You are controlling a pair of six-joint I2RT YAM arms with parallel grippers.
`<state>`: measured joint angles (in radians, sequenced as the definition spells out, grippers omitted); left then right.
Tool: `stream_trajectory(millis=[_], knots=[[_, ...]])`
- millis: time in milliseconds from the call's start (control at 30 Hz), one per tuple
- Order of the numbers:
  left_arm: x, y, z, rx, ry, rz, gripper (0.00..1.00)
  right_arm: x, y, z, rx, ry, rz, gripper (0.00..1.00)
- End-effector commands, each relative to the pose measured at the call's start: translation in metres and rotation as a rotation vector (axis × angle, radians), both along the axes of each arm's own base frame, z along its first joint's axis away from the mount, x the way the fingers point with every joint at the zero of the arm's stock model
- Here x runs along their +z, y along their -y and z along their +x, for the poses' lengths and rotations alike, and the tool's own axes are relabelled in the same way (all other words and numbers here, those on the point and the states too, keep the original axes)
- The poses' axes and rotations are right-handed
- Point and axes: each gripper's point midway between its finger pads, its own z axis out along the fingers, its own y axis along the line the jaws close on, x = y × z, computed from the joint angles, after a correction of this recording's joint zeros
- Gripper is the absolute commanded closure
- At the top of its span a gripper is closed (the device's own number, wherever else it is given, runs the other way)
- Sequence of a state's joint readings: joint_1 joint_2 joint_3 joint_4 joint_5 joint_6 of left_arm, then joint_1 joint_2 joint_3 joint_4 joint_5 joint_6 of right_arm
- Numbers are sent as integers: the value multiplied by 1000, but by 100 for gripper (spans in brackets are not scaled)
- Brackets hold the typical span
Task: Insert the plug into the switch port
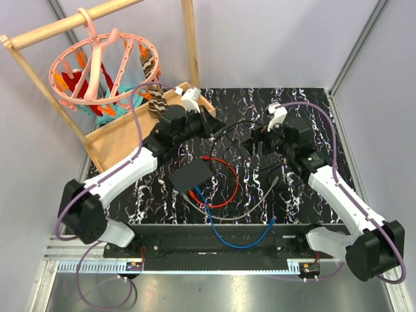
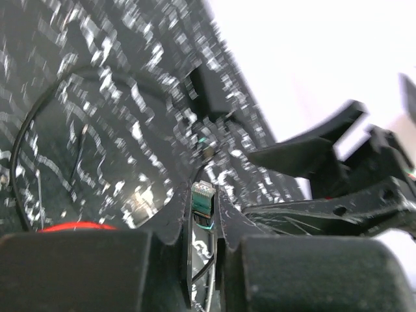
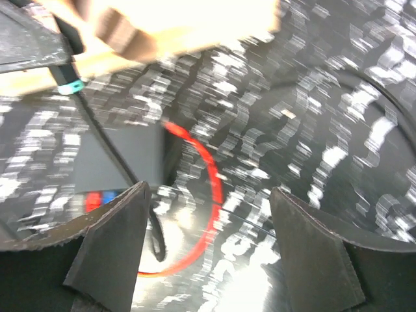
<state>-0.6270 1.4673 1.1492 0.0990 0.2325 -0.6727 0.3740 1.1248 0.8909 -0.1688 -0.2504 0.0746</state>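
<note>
The small clear plastic plug (image 2: 203, 197), teal at its tip, is clamped between the nearly closed fingers of the left hand (image 1: 214, 123), with its thin black cable (image 3: 110, 153) trailing away from the grip. The flat matte black rectangular box (image 1: 193, 175) is laid on the black marbled table (image 1: 312, 104), left of the middle and nearer the near edge. The switch port (image 1: 195, 189) is carried along the box's long edge turned toward the near edge of the table, where a red cable (image 1: 235, 179) and a blue cable (image 1: 221, 237) are plugged in; the single sockets cannot be made out. The plug is held well apart from that edge, farther toward the far edge of the table than the box.

The left arm is stretched from the near left corner diagonally toward the middle of the table, its wrist turned to the right. The right arm is bent in from the near right corner, and the right hand (image 3: 208, 240) is pointed toward the left hand, near it but not touching. The right hand's fingers (image 3: 107, 250) are spread wide apart, and nothing is held between them. In the right wrist view the box and the red cable are seen beyond the open fingers.
</note>
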Motion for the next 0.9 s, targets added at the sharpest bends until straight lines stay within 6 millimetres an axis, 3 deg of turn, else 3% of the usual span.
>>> stream_trajectory(millis=[0,33,100,133,200,433,867], knots=[[78,-13,-25,-28,228,-116,100,64,-40,-22,215,69,197,17],[75,-16,-29,-29,226,-122,100,68,-43,-23,236,70,216,17],[94,-24,-40,-24,269,-168,100,81,-53,-31,302,82,278,18],[90,-26,-44,-25,266,-172,100,88,-59,-36,349,94,306,18],[103,-31,-53,-29,295,-209,100,99,-67,-38,391,104,363,20],[105,-40,-67,-27,295,-257,100,134,-89,-58,600,99,543,34],[112,-27,-84,-78,297,-298,100,136,-112,-65,711,40,588,48]])
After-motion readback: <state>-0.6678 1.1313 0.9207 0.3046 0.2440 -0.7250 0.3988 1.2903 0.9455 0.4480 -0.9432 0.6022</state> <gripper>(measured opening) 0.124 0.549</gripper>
